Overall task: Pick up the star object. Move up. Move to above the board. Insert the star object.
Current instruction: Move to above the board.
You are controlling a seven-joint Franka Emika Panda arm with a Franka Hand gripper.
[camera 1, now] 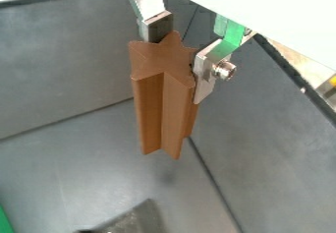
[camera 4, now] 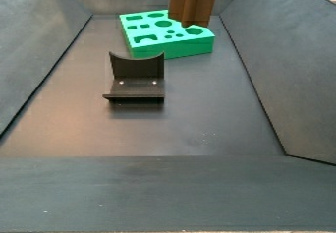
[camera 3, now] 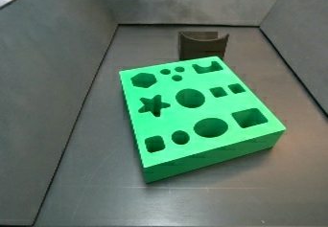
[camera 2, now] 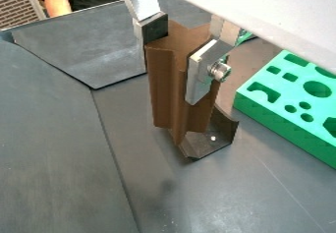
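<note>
While the pincer point(camera 1: 176, 48) grips the star object point(camera 1: 161, 99), it probably hangs above the floor.

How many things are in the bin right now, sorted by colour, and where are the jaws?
Brown: 1, the star object, held in the gripper, jaws closed on it, in both wrist views.
Green: 1, the board.
Dark grey: 1, the fixture, standing on the floor beside the board.
Total: 3.

Dark grey floor point(camera 4: 197, 109) carries two things: green board point(camera 3: 199, 116) lying flat, and the dark fixture point(camera 4: 134, 78) standing on its base plate, apart from the board. Gripper point(camera 2: 178, 48) is above floor level, near the fixture.
</note>
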